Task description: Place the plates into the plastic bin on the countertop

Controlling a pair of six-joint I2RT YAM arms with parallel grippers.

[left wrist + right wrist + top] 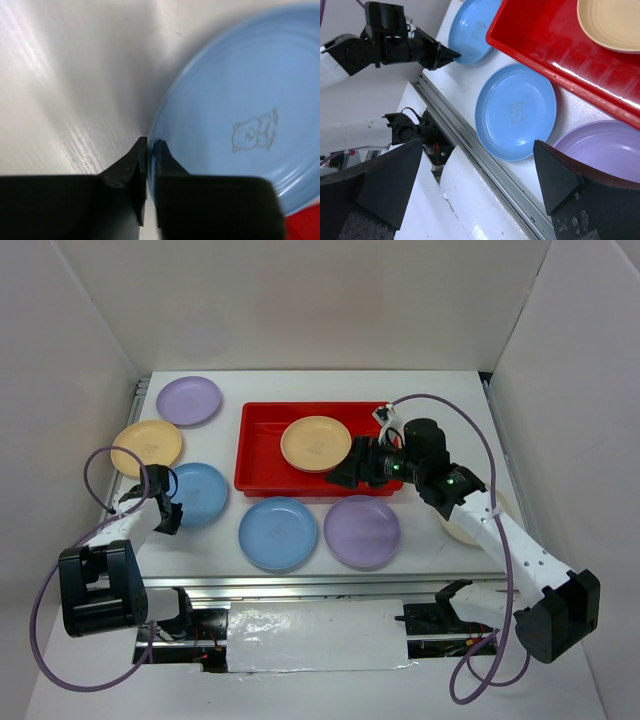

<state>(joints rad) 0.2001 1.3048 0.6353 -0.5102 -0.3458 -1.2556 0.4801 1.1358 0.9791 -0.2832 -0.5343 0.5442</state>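
Observation:
The red plastic bin (262,455) stands mid-table with one orange-yellow plate (315,443) in it. My left gripper (175,512) is shut on the near-left rim of a light blue plate (200,493). The left wrist view shows its fingertips (150,142) pinching that plate's (240,125) edge. My right gripper (345,472) is open and empty, above the bin's front right rim. In the right wrist view (477,145) it hangs over a second light blue plate (516,111), next to a lilac plate (605,150). On the countertop (420,390) lie another lilac plate (189,400) and another orange-yellow plate (147,446).
A cream plate (462,530) lies at the right, mostly hidden under my right arm. A metal rail (330,585) runs along the table's near edge. White walls enclose the left, back and right sides.

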